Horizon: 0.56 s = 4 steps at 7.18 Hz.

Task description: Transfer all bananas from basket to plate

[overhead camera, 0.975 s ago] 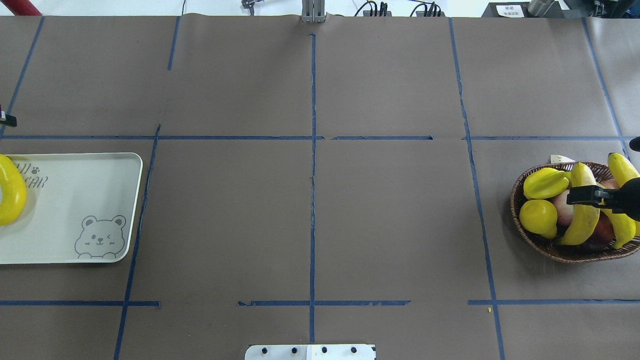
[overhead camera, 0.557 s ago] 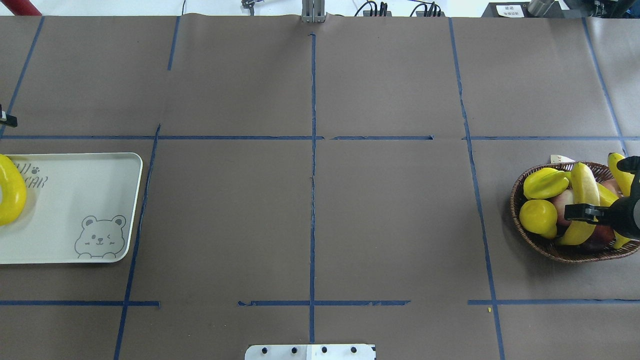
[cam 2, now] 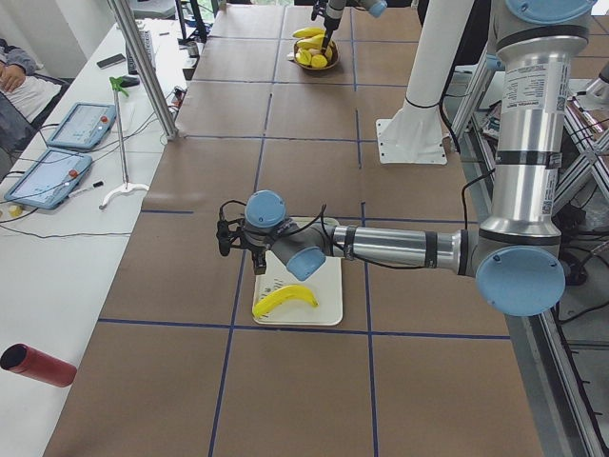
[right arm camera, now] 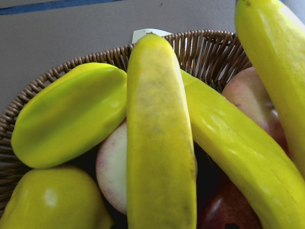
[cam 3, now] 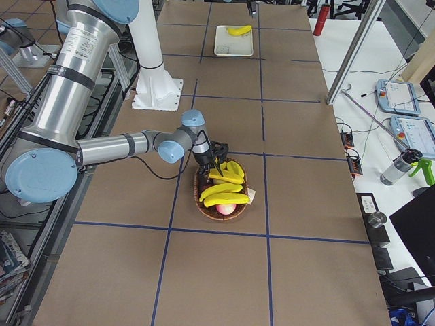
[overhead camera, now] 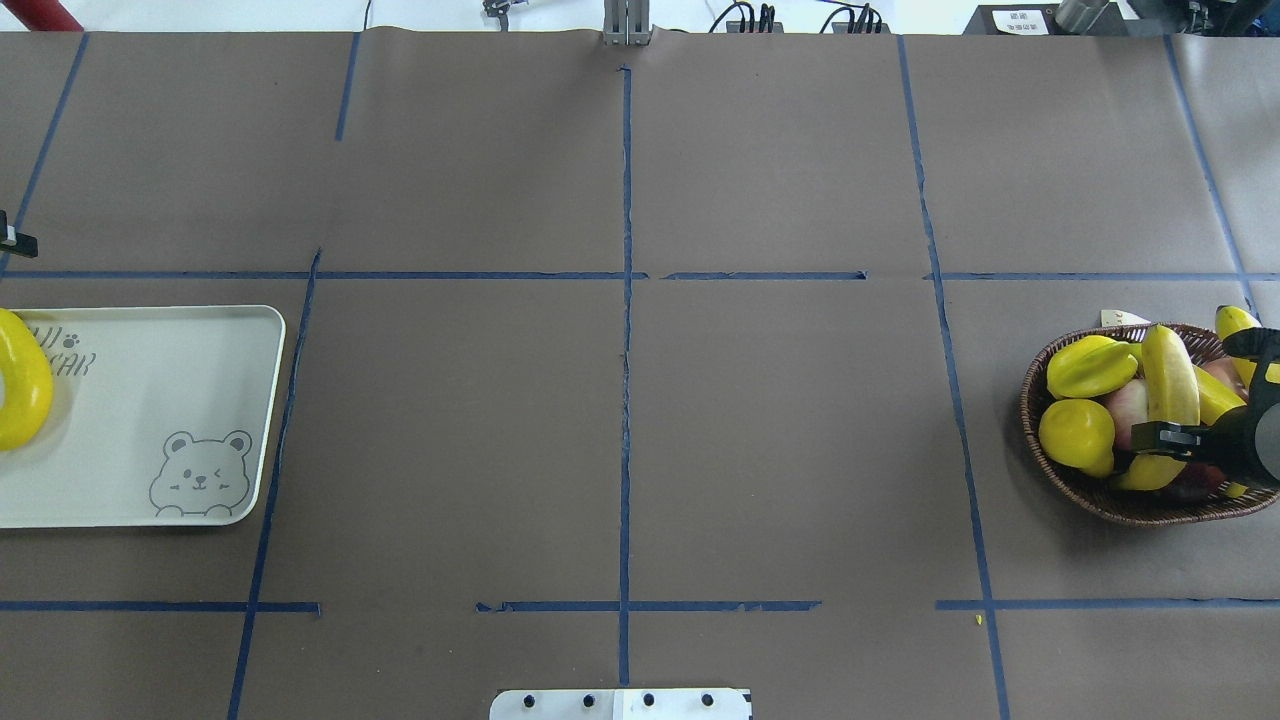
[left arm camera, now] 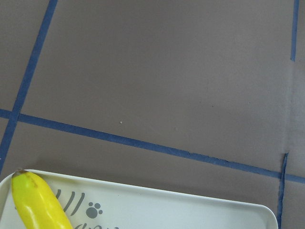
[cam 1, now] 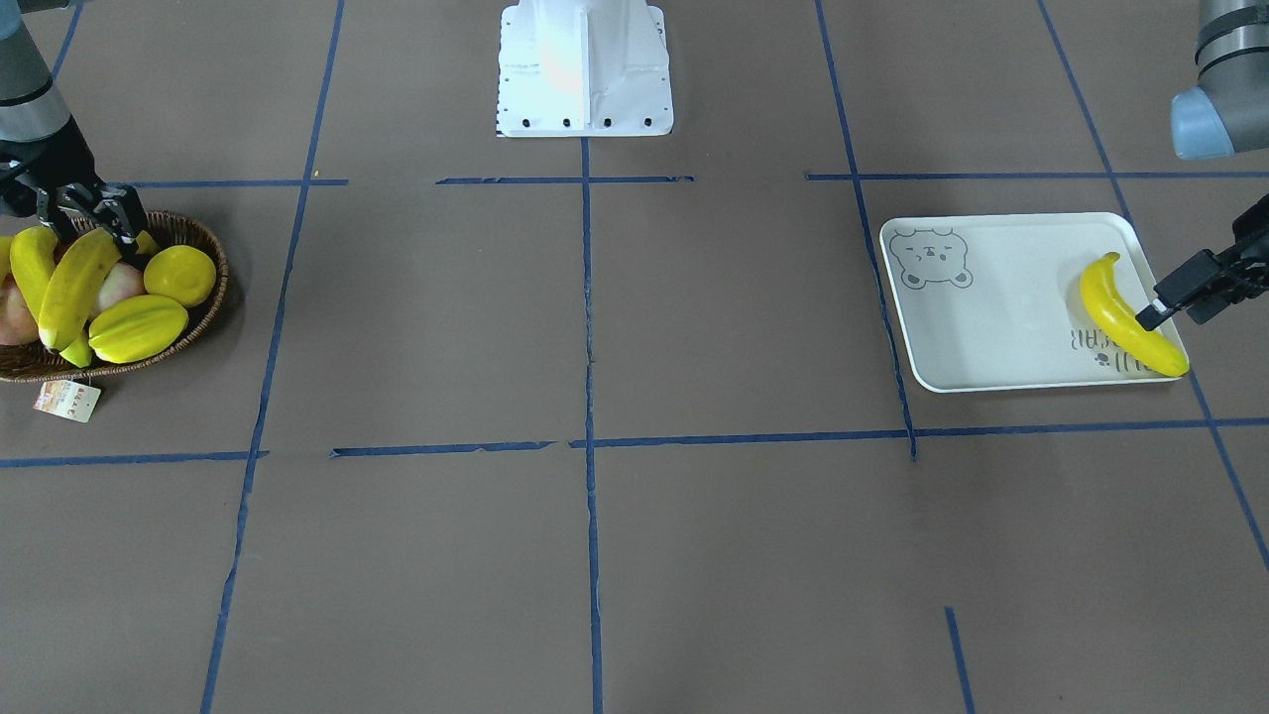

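The plate lies at the left end of the table and the basket at its right end, well apart. One banana lies on the plate along its left edge, beside the lettering. The bear drawing is at the plate's near right corner. In the basket, bananas run near-to-far over a peach. The starfruit sits far left and the lemon near left. A paper tag lies outside the basket's far rim.

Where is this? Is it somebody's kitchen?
Probably a robot lab, not a kitchen: a big metal robot arm stands by a table gridded with blue tape, and a control tablet lies on the side bench.
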Available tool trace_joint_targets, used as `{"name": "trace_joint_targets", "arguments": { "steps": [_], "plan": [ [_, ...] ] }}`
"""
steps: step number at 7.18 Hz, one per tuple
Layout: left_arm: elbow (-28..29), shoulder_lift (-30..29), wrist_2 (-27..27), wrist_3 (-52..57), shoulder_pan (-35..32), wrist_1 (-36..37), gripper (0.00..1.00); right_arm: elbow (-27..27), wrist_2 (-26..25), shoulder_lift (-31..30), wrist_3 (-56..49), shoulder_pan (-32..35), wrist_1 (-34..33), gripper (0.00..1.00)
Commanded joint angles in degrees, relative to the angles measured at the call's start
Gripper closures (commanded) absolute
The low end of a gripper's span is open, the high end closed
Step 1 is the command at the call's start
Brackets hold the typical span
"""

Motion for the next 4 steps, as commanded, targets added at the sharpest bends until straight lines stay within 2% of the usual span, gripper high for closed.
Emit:
{"name": "trace_joint_targets", "arguments": {
  "steps": [1,2,3,4],
  "plan": [
    [0.0,0.01,0.0,0.0,0.03,-0.01,0.0,0.05,0.32,0.18,-0.09,-0.23,0.07,0.45],
    [0.0,0.01,0.0,0.0,0.03,-0.01,0.0,0.14,0.41,0.18,-0.09,-0.15,0.33,0.83],
    [0.09,-0.08,0.0,0.0,0.03,0.08,0.0,0.31,0.41,0.1,-0.26,-0.06,0.33,0.94],
    [0.09,-0.08,0.0,0.0,0.03,0.08,0.0,1.36,0.5,-0.34,-0.87,0.29,0.33,0.98]
  ]
}}
